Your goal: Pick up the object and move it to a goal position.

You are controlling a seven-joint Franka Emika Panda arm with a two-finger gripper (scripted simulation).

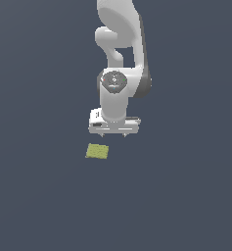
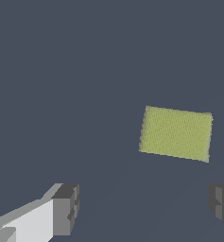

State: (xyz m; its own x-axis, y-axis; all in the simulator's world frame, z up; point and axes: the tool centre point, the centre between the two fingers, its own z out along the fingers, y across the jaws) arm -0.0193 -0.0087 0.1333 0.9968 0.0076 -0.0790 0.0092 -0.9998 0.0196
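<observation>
The object (image 1: 97, 151) is a small yellow-green flat rectangular block lying on the dark grey floor, slightly toward the exterior view's left of the arm. My white gripper (image 1: 114, 133) hangs just above and behind it, apart from it, pointing down. In the wrist view the object (image 2: 176, 133) lies ahead of the two dark fingertips (image 2: 68, 208), which stand wide apart with nothing between them. The gripper (image 2: 144, 208) is open.
The white Panda arm (image 1: 118, 59) rises behind the gripper. The dark grey floor (image 1: 186, 196) spreads all around, flat and even.
</observation>
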